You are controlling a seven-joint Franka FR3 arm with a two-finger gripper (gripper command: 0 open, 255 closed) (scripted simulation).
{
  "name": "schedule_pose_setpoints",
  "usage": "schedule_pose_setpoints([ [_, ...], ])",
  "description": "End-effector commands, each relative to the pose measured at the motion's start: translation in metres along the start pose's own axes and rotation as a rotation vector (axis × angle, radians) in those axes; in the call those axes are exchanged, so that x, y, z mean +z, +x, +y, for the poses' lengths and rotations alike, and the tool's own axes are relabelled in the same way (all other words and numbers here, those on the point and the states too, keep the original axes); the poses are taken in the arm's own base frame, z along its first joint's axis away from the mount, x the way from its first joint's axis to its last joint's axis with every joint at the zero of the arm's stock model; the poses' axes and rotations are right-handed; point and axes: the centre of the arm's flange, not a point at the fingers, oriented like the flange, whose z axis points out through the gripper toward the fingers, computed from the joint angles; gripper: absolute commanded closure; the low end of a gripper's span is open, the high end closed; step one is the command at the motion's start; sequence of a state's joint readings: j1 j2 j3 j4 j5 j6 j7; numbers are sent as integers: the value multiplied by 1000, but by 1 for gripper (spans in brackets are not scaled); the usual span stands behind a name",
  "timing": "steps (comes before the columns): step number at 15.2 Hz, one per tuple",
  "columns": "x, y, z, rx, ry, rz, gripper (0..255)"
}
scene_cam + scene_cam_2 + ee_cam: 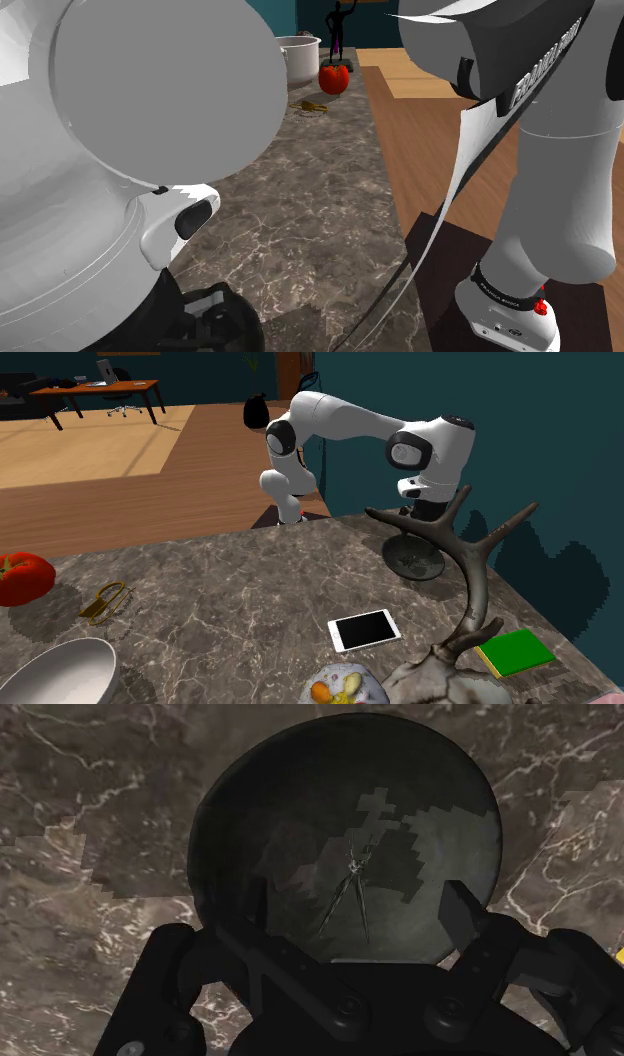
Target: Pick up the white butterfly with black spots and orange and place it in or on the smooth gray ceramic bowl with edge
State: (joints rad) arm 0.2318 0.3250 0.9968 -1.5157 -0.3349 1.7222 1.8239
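The butterfly (338, 687) is a pale, rounded shape with orange and yellow marks, lying on the marble counter at the second exterior view's bottom edge, beside the antler piece. A pale grey bowl (60, 672) with a rim stands at that view's lower left; in the shoulder view the bowl (300, 55) is far back by a tomato. My gripper (418, 524) hangs far from both, over a dark round disc (415, 560) near the counter's back edge. In the wrist view the gripper (345, 919) is open above that disc (345, 824), with nothing between the fingers.
A big antler sculpture (470, 602) rises between my gripper and the butterfly. A white-framed phone (365, 629) and a green book (515, 652) lie near it. A red tomato (22, 577) and a small gold object (103, 602) sit near the bowl. The counter edge (390, 190) borders a wood floor.
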Motion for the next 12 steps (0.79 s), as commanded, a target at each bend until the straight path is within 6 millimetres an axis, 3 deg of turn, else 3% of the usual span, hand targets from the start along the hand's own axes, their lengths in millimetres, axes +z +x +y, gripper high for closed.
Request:
schedule_pose_setpoints([
  [1, -13, 0, 0, 0, 0, 0, 0],
  [4, -50, 0, 0, 0, 0, 0, 0],
  [12, -50, 0, 0, 0, 0, 0, 0],
])
